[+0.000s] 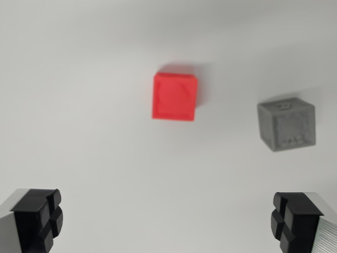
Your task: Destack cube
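A plain white tabletop [79,105] fills the whole wrist view, lying below the end effector [168,224] and stretching away ahead of it. Its surface is smooth and matte, with no seams, marks or edges showing. The part nearest the end effector looks brightest; farther ahead, toward the top of the view, it dims to a pale grey. The picture is slightly soft throughout.

Wrist camera, downward, above table [105,174]
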